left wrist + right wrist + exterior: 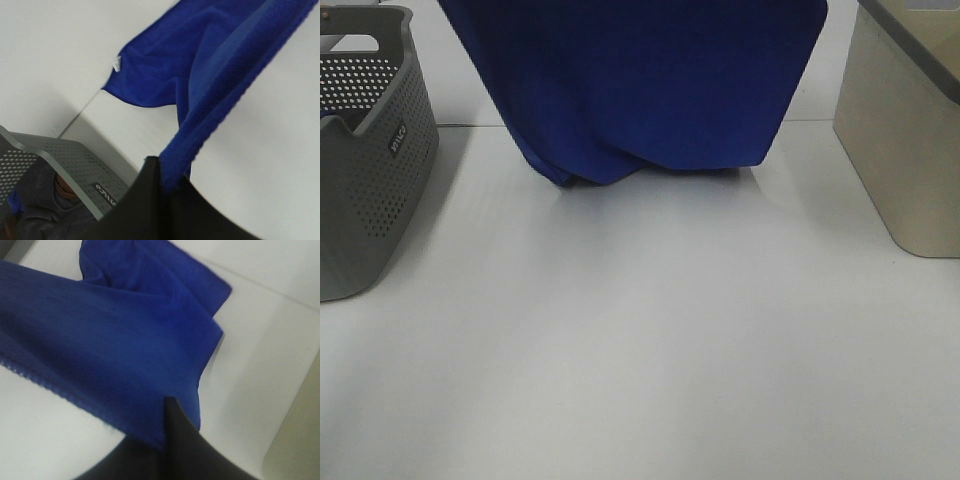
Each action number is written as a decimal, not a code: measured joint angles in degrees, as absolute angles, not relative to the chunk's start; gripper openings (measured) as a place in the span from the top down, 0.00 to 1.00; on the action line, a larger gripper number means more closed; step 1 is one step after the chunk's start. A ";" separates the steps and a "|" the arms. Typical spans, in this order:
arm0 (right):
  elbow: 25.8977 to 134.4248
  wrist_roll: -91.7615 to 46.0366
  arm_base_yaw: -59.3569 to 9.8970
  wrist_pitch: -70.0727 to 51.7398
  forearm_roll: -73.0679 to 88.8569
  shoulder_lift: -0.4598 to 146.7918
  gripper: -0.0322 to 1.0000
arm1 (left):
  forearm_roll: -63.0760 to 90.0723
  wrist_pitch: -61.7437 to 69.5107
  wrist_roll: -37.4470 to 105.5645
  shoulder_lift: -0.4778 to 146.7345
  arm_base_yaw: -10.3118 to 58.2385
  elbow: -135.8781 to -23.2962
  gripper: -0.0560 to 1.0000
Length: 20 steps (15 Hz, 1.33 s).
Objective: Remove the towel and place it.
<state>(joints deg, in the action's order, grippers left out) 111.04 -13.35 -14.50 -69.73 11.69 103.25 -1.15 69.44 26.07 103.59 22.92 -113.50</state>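
Note:
The royal-blue towel [650, 85] hangs spread wide at the back of the white table, its lower folds touching the tabletop. Both grippers are above the top edge of the high view. In the left wrist view my left gripper [162, 175] is shut on one upper edge of the towel [220, 75], whose small white tag [116, 63] shows at a far corner. In the right wrist view my right gripper [165, 425] is shut on the other upper edge of the towel [100, 335].
A grey perforated basket [365, 150] stands at the left edge, with dark cloth inside it in the left wrist view [45, 210]. A beige bin [905, 140] stands at the right. The white table [640, 350] stretches forward to the front.

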 joint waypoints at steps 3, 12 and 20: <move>96.03 -13.29 -15.01 -69.56 13.12 95.05 0.95 | 1.15 69.04 27.85 97.46 22.98 -100.04 0.95; 65.60 -11.52 -15.13 -69.39 16.27 76.26 0.95 | 18.79 67.55 29.97 79.24 24.52 -65.60 0.95; 44.12 -10.43 -15.07 -69.44 26.81 71.33 0.95 | 20.97 67.84 20.97 76.15 34.15 -48.36 0.95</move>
<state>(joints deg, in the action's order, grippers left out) 44.12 -10.43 -15.07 -69.44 26.81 71.33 20.97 67.84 20.97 76.15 34.15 -48.36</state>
